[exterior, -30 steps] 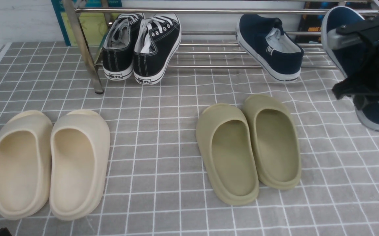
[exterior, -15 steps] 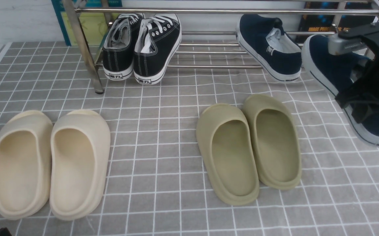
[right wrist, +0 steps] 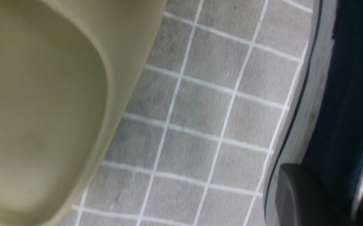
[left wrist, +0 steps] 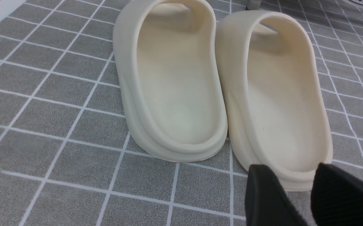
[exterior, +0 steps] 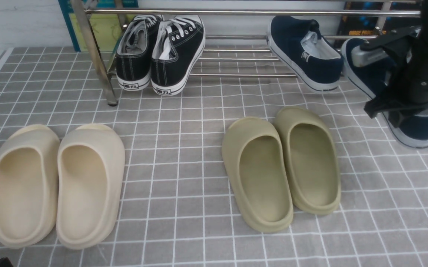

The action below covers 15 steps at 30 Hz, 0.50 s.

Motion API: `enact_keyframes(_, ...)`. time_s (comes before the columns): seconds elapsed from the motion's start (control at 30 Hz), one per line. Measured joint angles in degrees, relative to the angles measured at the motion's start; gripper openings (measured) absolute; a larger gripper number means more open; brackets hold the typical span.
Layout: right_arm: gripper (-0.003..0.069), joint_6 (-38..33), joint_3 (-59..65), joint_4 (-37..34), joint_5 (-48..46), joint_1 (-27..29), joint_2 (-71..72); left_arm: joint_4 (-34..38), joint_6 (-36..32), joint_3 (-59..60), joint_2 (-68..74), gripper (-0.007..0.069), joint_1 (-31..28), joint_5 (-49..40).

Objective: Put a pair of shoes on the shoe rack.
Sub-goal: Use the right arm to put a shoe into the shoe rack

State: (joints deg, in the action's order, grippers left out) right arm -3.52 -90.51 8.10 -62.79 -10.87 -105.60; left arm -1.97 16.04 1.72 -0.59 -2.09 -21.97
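Observation:
One navy slip-on shoe (exterior: 304, 52) rests tilted on the lower bars of the silver shoe rack (exterior: 236, 12), toe up. My right gripper (exterior: 402, 111) is shut on the side wall of the second navy shoe (exterior: 419, 128) and holds it tilted to the right of the first. Its toe (exterior: 364, 68) points at the rack's right end; whether it touches the bars is hidden by the arm. The right wrist view shows that shoe's white sole (right wrist: 307, 103) and the gripper (right wrist: 332, 194) on it. My left gripper (left wrist: 297, 185) is open and empty, low in front of the cream slides.
Black lace-up sneakers (exterior: 160, 52) lean on the rack's left part. Olive slides (exterior: 280, 167) lie on the grey checked mat just left of the held shoe, cream slides (exterior: 56, 185) at the near left. The rack's left leg (exterior: 95, 55) stands on the mat.
My right arm has swung the held navy shoe down and to the left, from toe-up at the far right to a low tilt with its toe beside the first navy shoe.

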Motion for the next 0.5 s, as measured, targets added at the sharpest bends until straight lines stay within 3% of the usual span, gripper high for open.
enact_keyframes(0.3, 0.0028, 0.0, -13.7, 0.3, -1.4, 0.0, -8.9, 0.0, 0.0, 0.0, 0.0, 0.0237, 0.0, 0.0)
enact_keyframes(0.5, 0.0028, -3.4, -22.7, -3.3, -1.8, 0.1, -15.3, 0.0, 0.0, 0.0, 0.0, 0.0237, 0.0, 0.0)
